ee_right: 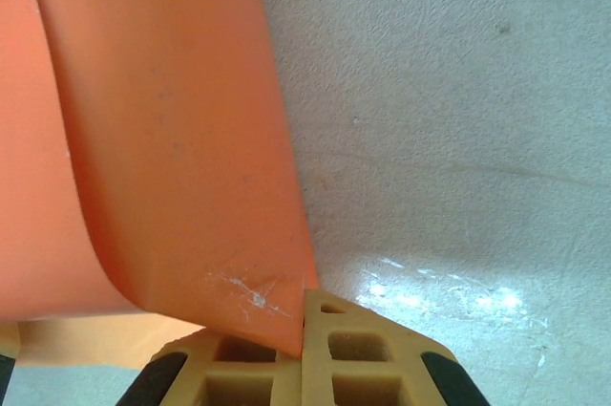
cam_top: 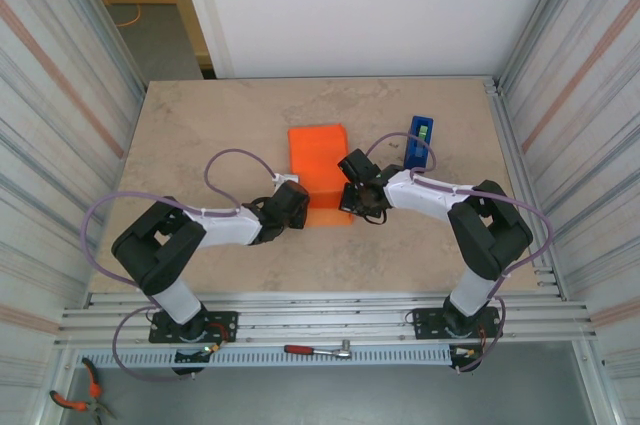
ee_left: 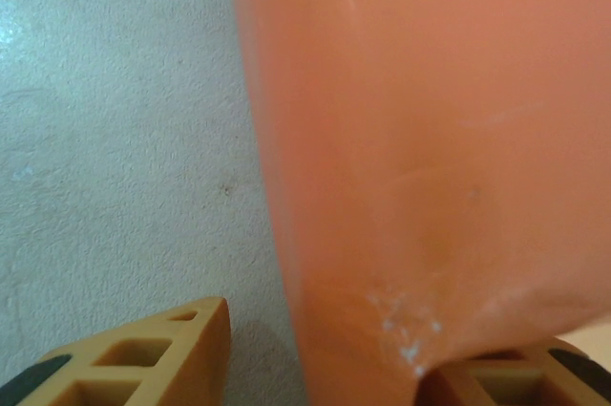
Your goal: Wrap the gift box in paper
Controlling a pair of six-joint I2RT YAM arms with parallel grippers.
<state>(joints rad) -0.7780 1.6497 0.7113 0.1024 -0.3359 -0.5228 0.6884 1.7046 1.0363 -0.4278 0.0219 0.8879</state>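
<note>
You are folding the thin bright orange paper sheet (cam_top: pixel 318 160) in the middle of the top view; the pink box is hiding, probably under it. Your right hand (ee_right: pixel 304 330) is pinching the sheet's corner. Your left hand (ee_left: pixel 325 353) is sitting half open around the paper's edge. Next, pull the flap over gently.

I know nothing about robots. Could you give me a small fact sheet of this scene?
paper: bright orange, folded over, mid-table
right gripper: shut on the paper's edge
left gripper: open, paper reaching between its fingers
tape dispenser: blue, upright, right of the paper
table: beige, stone-look
</note>
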